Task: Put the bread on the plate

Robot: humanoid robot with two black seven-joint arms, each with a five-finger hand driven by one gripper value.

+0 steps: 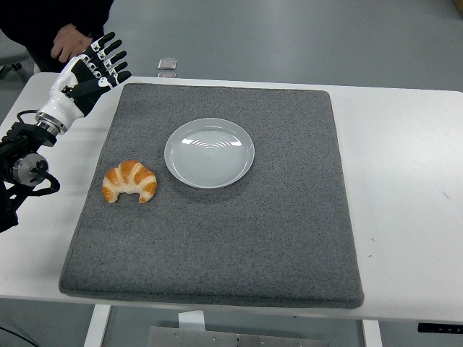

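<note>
A golden croissant (129, 181) lies on the grey mat, just left of the plate. The empty white plate (209, 152) sits on the mat a little left of its middle. My left hand (101, 63) is raised over the table's far left corner, well behind the croissant, with its fingers spread and nothing in them. My right arm does not show.
The grey mat (239, 238) covers most of the white table (405, 181). A person's hand (70, 41) in a dark sleeve is at the top left, close behind my left hand. A small metal fitting (167, 65) sits on the floor beyond the table's far edge.
</note>
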